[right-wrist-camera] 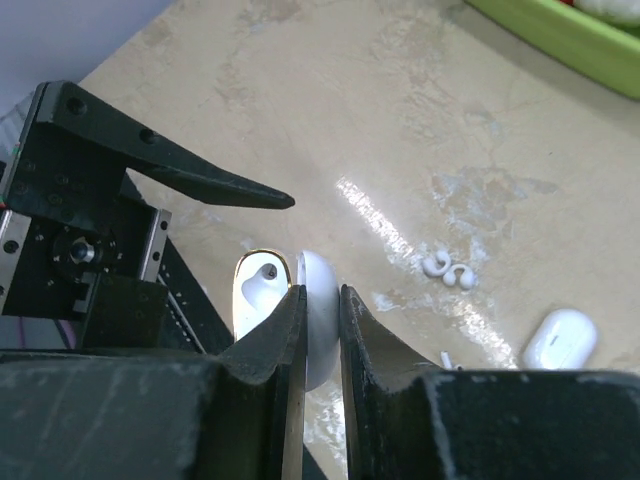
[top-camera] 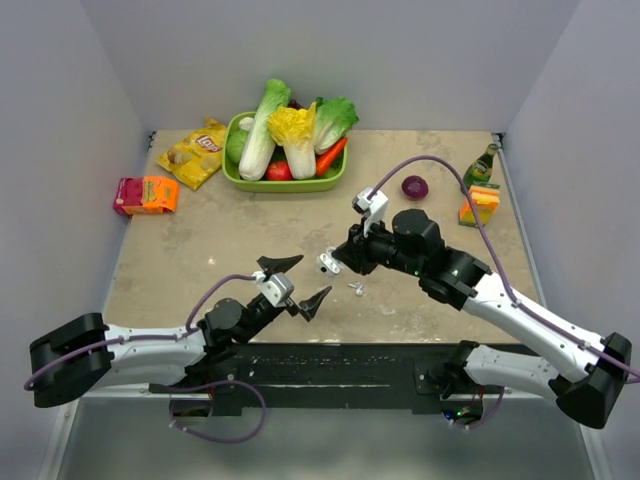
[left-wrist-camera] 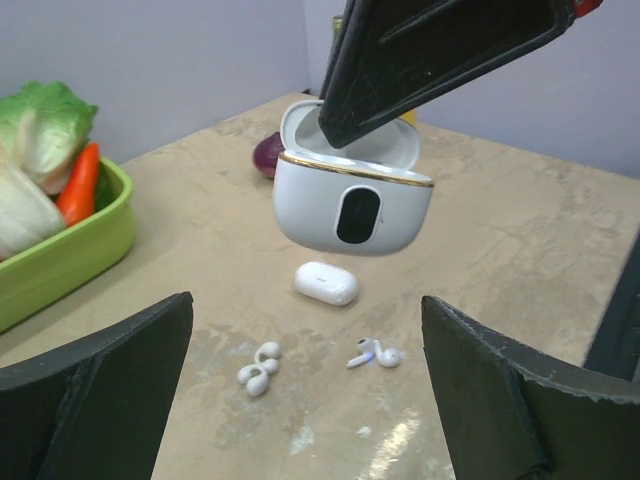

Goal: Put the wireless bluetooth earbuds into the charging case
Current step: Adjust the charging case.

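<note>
The right gripper (top-camera: 335,262) is nearly closed and pinches the charging case (left-wrist-camera: 350,210), holding it up in the air above the table (left-wrist-camera: 520,240). The case is open. It looks like the fingers squeeze only the thin lid, one inside and one behind. The left gripper (top-camera: 308,280) is open as wide as it goes and has nothing in it. It points at the case from close by. The earbuds are not in the case yet. They lie on the table under it, in two pairs a little apart from each other. One pair is curled (left-wrist-camera: 258,368) and one has short stems (left-wrist-camera: 375,355). A small closed white pod (left-wrist-camera: 326,283) lies just behind them. Many things could go wrong from here. The earbuds are tiny and smooth, so the big black fingers could push one away and not catch it. A bud could also pop out of a squeeze and roll off. The left gripper could grab the white pod by mistake, because it looks a lot like the other white things. The lid is a thin place to hold, so a poke from the left gripper could make the case swing on its hinge, or slip and fall. The case also hangs tipped, so a bud put in loosely could fall back out.
</note>
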Controlling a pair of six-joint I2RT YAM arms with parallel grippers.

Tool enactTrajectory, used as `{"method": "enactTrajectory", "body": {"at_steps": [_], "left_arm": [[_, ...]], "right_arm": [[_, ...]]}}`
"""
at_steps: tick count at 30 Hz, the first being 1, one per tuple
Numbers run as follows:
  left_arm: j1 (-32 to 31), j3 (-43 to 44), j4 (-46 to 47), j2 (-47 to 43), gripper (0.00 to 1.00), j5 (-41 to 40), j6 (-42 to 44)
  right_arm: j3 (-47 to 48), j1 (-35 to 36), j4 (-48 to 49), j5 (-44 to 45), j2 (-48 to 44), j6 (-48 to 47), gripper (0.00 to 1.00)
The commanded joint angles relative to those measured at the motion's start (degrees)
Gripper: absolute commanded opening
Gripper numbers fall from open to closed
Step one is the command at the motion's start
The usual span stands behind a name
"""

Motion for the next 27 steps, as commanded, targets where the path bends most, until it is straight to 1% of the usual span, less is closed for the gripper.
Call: {"method": "enactTrajectory", "body": {"at_steps": [1,2,3,4,5,6,8,9,10,12,20,27], "left_arm": [[0.17,1.22,-2.9,-5.66,1.0,8.88,-9.03],[0.43,1.14,-3.61,-6.28,1.0,10.91,-10.08],[0.69,1.22,-4.4,-7.07,1.0,15.97,-12.01],[1.65,1.14,-5.19,-8.38,1.0,19.33,-12.81],[2.27,0.61,-4.5,-8.75,1.0,22.76,-13.6],[2.98,0.43,-3.89,-8.84,0.99,28.27,-15.09],[5.35,0.52,-2.22,-8.49,0.95,32.44,-16.59],[6.4,0.78,-1.78,-7.7,0.95,36.11,-17.81],[8.32,1.48,-1.25,-7.35,0.92,37.63,-18.43],[9.66,1.92,-1.07,-6.64,0.89,39.66,-19.14],[10.37,3.86,-0.98,-5.41,0.84,39.75,-17.74],[10.37,6.41,-2.3,-2.51,0.73,42.39,-17.21]], "right_arm": [[1.97,2.02,2.87,1.99,-4.7,-12.55,0.0],[1.27,3.33,3.49,2.51,-5.66,-13.61,0.0],[1.7,3.69,2.1,2.61,-5.67,-14.58,0.0],[2.84,3.78,0.35,2.34,-5.24,-16.59,0.0],[5.54,3.87,-1.85,0.25,-4.62,-17.48,0.0],[6.88,3.95,-5.61,-0.55,-2.88,-19.06,0.0],[9.25,5.35,-7.93,-1.35,-1.55,-20.12,0.0],[9.52,6.14,-8.89,-1.78,-0.58,-20.82,0.0],[9.79,6.85,-9.51,-1.79,-0.4,-21.09,0.0],[10.4,7.91,-11.0,-2.22,0.21,-21.27,0.0],[10.85,9.14,-14.0,-3.63,-0.05,-20.74,0.0],[9.61,9.23,-12.94,-4.51,0.57,-19.86,0.0]]}}
